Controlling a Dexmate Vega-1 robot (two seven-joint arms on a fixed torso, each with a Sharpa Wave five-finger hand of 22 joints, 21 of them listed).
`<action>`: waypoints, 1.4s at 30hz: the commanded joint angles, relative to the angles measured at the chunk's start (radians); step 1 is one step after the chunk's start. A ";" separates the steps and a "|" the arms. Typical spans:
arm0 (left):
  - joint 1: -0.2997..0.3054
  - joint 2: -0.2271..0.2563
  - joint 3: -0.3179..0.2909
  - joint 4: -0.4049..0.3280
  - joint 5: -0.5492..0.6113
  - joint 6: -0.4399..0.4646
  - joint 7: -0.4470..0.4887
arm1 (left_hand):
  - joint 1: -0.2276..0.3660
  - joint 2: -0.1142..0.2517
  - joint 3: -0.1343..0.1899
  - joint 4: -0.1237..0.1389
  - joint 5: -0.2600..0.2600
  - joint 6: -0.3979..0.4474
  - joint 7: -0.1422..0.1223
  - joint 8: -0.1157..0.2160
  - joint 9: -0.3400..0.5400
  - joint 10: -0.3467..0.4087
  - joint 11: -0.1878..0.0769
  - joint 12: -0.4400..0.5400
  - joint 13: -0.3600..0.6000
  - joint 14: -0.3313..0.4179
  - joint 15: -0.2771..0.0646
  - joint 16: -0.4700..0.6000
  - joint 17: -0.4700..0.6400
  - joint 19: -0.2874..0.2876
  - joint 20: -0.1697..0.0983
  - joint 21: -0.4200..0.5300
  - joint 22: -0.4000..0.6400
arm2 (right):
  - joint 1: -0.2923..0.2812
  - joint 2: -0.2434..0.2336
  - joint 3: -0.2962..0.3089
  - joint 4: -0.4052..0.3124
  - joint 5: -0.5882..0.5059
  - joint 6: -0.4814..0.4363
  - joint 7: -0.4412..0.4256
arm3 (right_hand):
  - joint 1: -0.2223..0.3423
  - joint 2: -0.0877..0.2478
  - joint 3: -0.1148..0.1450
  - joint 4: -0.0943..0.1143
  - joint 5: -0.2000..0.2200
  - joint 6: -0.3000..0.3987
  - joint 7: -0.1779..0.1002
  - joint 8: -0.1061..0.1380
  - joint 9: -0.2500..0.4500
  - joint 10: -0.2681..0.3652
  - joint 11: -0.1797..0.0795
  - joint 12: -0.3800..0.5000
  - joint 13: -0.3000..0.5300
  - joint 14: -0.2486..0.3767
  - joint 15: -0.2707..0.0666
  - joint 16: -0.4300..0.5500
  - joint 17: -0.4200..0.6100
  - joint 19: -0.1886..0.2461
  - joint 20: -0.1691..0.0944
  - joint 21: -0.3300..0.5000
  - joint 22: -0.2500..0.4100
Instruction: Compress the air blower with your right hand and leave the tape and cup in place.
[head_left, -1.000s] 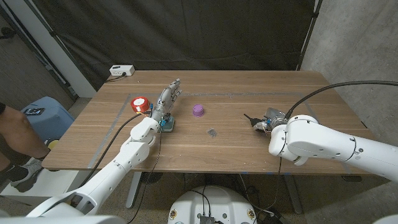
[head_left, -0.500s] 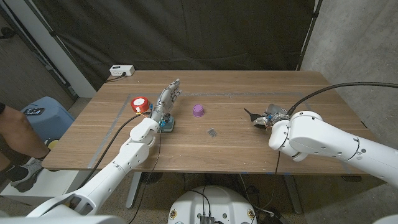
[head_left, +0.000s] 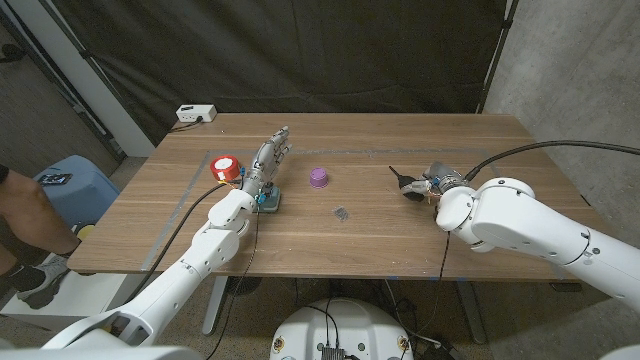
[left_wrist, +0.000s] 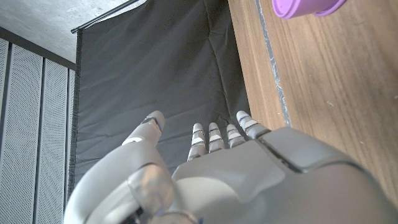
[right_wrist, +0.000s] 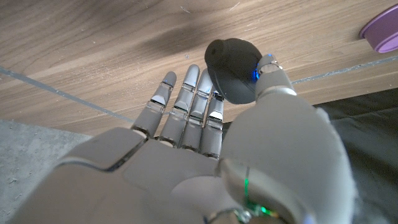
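Observation:
The black air blower is at the right of the table, its nozzle pointing to the back left, behind the purple cup. My right hand holds its bulb. In the right wrist view the bulb sits against the thumb, beside the outstretched fingers. The cup stands upside down at mid-table. The red tape roll lies at the left. My left hand stands just right of the tape, fingers straight and holding nothing. The left wrist view shows that hand and the cup.
A small dark object lies on the table in front of the cup. A white power strip sits at the back left corner. A blue stool and a person are beyond the table's left side.
My right hand has moved a little farther from me across the table, and the air blower has moved with it. The left hand, tape and cup have not moved.

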 joint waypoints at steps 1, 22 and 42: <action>0.002 0.001 0.003 -0.007 0.004 0.004 0.005 | 0.011 -0.002 -0.003 -0.002 0.007 0.008 -0.002 0.000 0.005 0.008 -0.002 0.002 0.006 0.004 -0.002 0.000 0.003 0.011 0.003 -0.003 0.002 | -0.057 0.012 0.080 -0.001 -0.111 0.084 0.148 | 0.006 0.005 -0.002 0.001 -0.002 0.007 0.004 -0.005 0.004 0.002 0.005 0.006 0.004 0.002 -0.064 0.002 0.006 -0.001 -0.005 -0.002 0.005; -0.008 -0.001 0.011 -0.005 0.011 0.013 0.006 | 0.013 -0.001 -0.003 -0.002 0.007 0.009 -0.001 0.001 0.005 0.008 -0.004 0.001 0.006 0.005 -0.002 0.000 0.003 0.011 0.003 -0.003 0.002 | -0.152 0.035 0.241 0.056 -0.107 0.296 0.314 | 0.007 0.010 -0.009 0.002 -0.010 0.009 0.010 -0.010 0.008 0.001 0.008 0.009 0.007 0.003 -0.058 0.005 0.018 -0.003 -0.003 -0.002 0.006; 0.015 0.006 0.011 -0.045 0.019 0.015 0.028 | 0.015 -0.001 -0.004 -0.001 0.007 0.015 0.001 0.002 0.005 0.008 -0.002 0.001 0.006 0.004 -0.002 0.000 0.003 0.010 0.003 -0.003 0.002 | -0.221 0.037 0.318 0.099 -0.076 0.476 0.366 | 0.005 0.014 -0.015 0.004 -0.018 0.008 0.012 -0.016 0.009 -0.006 0.012 0.009 0.009 0.001 -0.056 0.007 0.029 -0.003 -0.004 -0.002 0.006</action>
